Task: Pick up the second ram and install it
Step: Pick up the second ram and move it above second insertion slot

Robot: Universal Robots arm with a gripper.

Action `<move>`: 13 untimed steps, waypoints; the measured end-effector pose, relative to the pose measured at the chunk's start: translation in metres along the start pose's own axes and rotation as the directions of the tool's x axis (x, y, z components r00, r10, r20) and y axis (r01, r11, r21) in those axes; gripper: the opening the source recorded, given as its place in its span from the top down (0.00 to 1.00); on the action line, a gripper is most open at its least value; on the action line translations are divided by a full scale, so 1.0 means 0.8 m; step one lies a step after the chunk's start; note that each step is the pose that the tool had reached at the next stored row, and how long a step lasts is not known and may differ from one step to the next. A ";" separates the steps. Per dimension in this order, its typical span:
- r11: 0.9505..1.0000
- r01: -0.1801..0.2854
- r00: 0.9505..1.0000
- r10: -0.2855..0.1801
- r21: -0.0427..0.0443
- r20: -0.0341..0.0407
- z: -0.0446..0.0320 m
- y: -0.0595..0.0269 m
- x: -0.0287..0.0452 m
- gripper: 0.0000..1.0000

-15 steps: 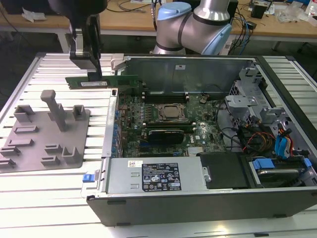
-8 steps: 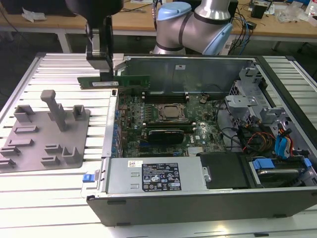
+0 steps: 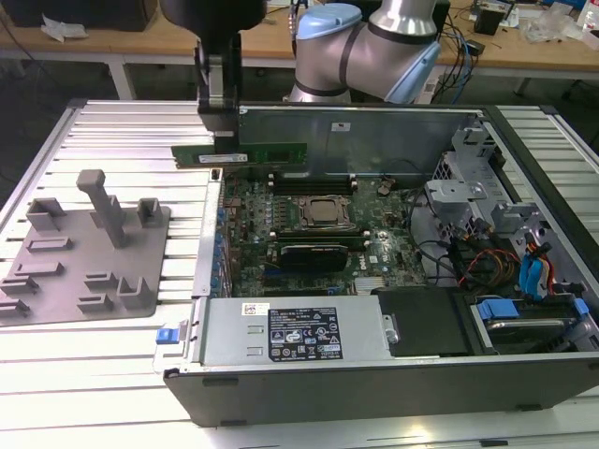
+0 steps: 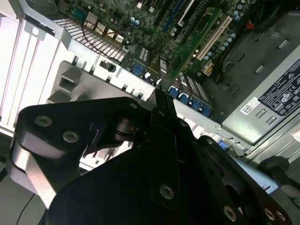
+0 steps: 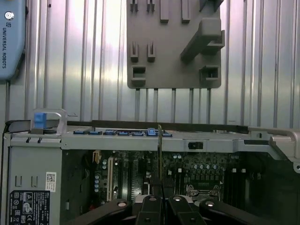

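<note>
Over a slatted metal table [image 3: 122,140], the second ram [image 3: 271,152] is pinched off-centre by the gripper [image 3: 225,148]; light, stiff and fragile, it is best gripped by its edges.

Lettering on blue arm cover [image 5: 9,47], printed label [image 3: 304,334] on power supply [image 3: 225,352]

We see a ribbed bare-metal table [image 3: 122,131], matt grey plastic tray [image 3: 80,257], green circuit-board ram [image 3: 271,152], matt black gripper [image 3: 225,148], dull sheet-metal case [image 3: 356,126].

green second ram [image 3: 271,153] horizontal, on edge, aloft
</note>
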State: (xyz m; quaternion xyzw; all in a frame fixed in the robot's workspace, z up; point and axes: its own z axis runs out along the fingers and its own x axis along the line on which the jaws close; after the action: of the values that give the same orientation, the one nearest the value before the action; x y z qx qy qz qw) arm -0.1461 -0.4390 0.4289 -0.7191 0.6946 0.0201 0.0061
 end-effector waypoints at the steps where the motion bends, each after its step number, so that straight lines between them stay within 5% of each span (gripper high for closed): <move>1: 1.000 0.000 1.000 0.000 0.000 0.000 -0.0001 -0.002 0.0001 0.91; 13: 1.000 0.000 1.000 0.000 0.000 0.000 -0.0009 -0.042 0.0015 0.91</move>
State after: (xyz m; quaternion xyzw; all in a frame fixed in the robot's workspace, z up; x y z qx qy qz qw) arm -0.1124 -0.4390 0.4289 -0.7191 0.6946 0.0201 0.0061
